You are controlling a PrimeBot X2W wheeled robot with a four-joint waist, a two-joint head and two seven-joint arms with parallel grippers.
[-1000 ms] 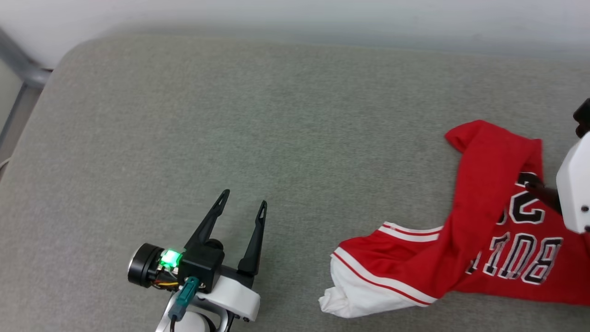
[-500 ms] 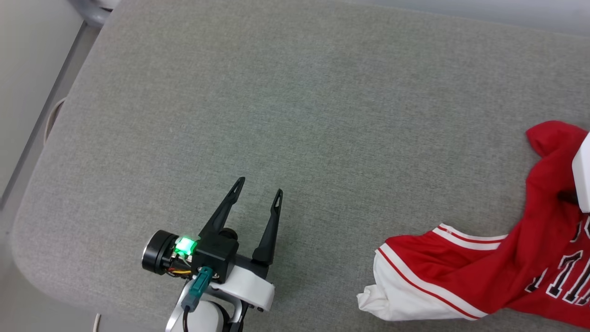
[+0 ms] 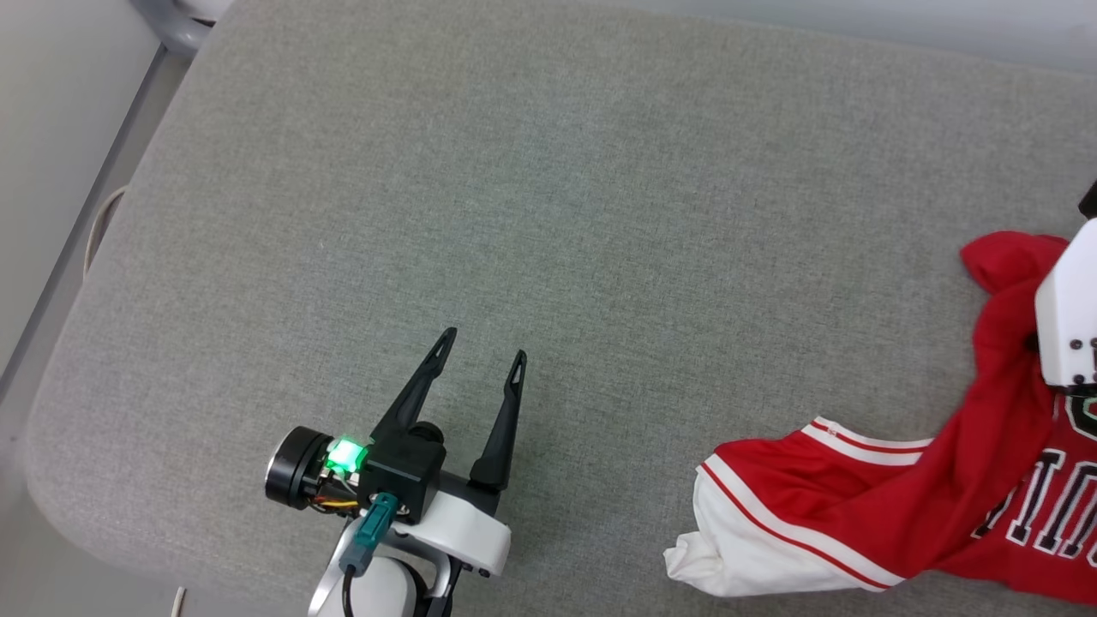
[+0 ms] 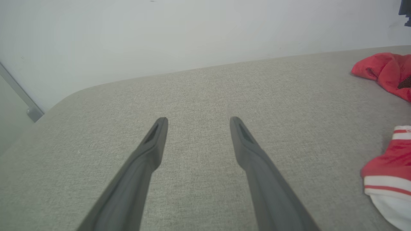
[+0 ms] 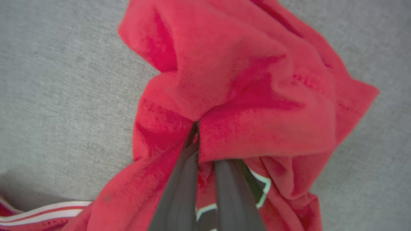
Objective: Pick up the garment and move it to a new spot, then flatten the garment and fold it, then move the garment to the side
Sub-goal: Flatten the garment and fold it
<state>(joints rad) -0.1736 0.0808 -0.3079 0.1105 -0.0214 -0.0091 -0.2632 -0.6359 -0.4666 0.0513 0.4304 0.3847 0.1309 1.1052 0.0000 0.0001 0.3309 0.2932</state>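
The garment [image 3: 857, 514], a red jersey with a white striped sleeve and black-and-white lettering, lies crumpled at the right of the grey cushion [image 3: 548, 214]. In the right wrist view my right gripper [image 5: 202, 150] is shut on a bunched fold of the garment [image 5: 257, 80], and the cloth covers the fingertips. Its white wrist housing [image 3: 1067, 326] shows over the jersey at the right edge of the head view. My left gripper [image 3: 482, 344] hovers open and holding nothing near the cushion's front, well left of the sleeve. The left wrist view shows my left gripper [image 4: 198, 120] over bare cushion, with the garment [image 4: 385, 70] far right.
The cushion rounds off at its left and front edges [image 3: 51, 403]. A pale wall [image 4: 192, 32] stands behind it, and a grey metal post [image 3: 171, 21] is at the far left corner. A thin cable [image 3: 96, 227] hangs off the left side.
The head camera swung left, so everything sits further right in its view. My right gripper has shut on the red cloth, which is now bunched up. My left gripper has stayed open.
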